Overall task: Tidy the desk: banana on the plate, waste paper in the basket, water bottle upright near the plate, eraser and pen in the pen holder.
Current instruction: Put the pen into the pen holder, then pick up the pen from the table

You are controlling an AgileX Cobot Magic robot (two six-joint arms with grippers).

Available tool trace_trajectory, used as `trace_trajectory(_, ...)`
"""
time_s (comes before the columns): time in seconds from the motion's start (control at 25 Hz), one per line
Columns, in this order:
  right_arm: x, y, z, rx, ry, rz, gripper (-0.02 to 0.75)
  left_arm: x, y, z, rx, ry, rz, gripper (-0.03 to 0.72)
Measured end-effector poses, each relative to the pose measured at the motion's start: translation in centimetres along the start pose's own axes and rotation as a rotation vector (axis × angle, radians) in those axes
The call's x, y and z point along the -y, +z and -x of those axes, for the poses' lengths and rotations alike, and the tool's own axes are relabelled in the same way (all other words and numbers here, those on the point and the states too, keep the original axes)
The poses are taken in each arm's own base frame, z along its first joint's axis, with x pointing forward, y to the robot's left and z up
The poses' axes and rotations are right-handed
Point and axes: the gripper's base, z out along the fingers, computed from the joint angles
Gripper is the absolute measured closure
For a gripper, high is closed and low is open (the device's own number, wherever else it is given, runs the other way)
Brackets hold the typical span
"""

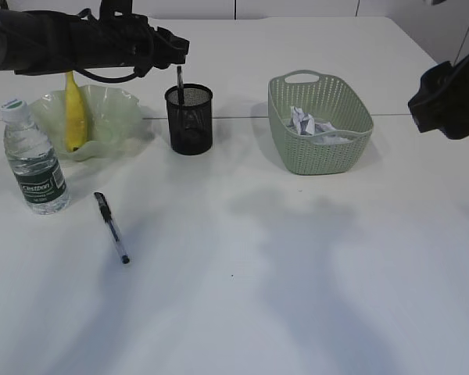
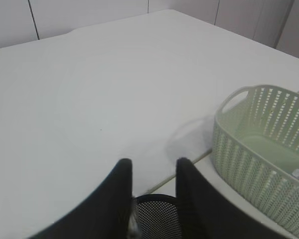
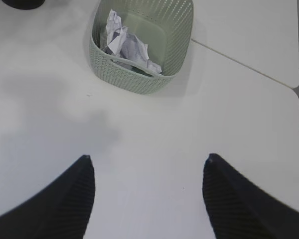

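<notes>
Exterior view: left gripper [image 1: 180, 69] hangs over the pen holder [image 1: 189, 119], a pen [image 1: 180, 84] standing in the cup right under it. Second pen [image 1: 112, 227] lies on the table, front-left, long axis running near-to-far with a slight slant, well apart from the holder; left arm is nearer. Banana [image 1: 74, 113] on plate [image 1: 117, 105], bottle [image 1: 35, 158] upright beside it, paper [image 1: 309, 125] in basket [image 1: 320, 121].

Left wrist view: fingers [image 2: 122, 194] narrowly parted above the holder, nothing between them.

Right wrist view: right gripper [image 3: 148, 164] wide open, empty, near the basket.
</notes>
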Motion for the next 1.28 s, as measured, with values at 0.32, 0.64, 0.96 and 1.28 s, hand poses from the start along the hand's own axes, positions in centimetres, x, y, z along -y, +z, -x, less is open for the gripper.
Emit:
trace_trajectory(0.32, 0.1, 0.0, 0.0, 0.003, -0.007, -0.007, 0.235, 0.1, -0.3, 0.6, 0.011, -0.022, 0.003, 0.412)
trace_trajectory(0.64, 0.2, 0.0, 0.1, 0.009, -0.025, -0.024, 0.236, 0.9, -3.8, 6.5, 0.119, -0.075, 0.020, 0.414)
trace_trajectory(0.96, 0.2, 0.0, 0.1, 0.010, -0.026, -0.025, 0.236, 2.4, -6.0, 8.0, -0.012, -0.053, -0.067, 0.422)
trace_trajectory(1.28, 0.3, 0.0, -0.1, -0.012, -0.026, -0.034, 0.236, 2.9, -8.5, 6.4, -0.397, -0.133, -0.037, 0.423)
